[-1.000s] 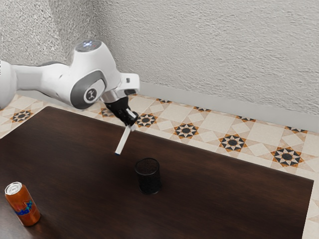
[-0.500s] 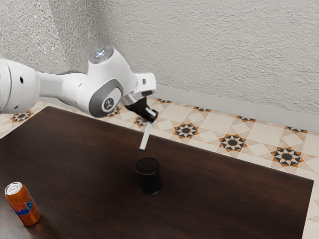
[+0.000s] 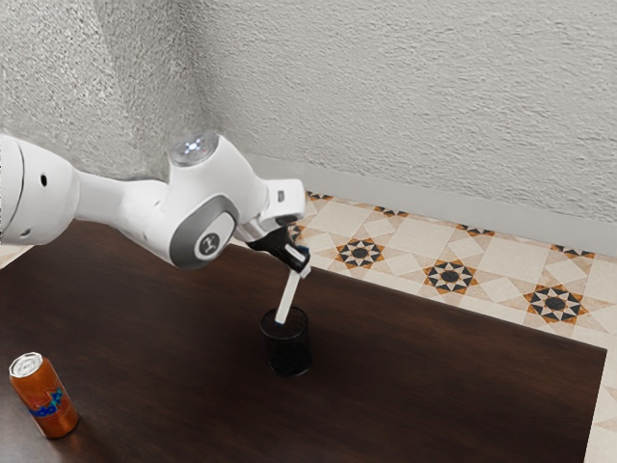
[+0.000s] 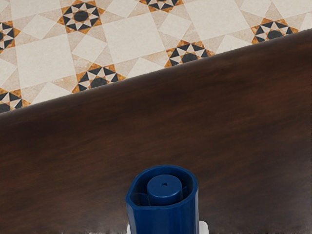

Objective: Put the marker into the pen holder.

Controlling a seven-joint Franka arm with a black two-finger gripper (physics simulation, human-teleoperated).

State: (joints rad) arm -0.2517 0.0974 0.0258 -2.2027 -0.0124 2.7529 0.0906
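At pen holder (image 3: 289,355) mouth: marker (image 3: 288,298), lowered with claw (image 3: 304,269).

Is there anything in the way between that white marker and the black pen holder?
Nothing visible is. The marker, tilted in the claw, already has its lower end at the mouth of the pen holder. The orange can stands well aside, toward the exterior view's left.

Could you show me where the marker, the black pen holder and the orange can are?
Marker (image 3: 288,297): exterior view, on its white barrel.
Pen holder (image 3: 290,355): exterior view, on its dark side wall.
Orange can (image 3: 44,399): exterior view, on its printed side.
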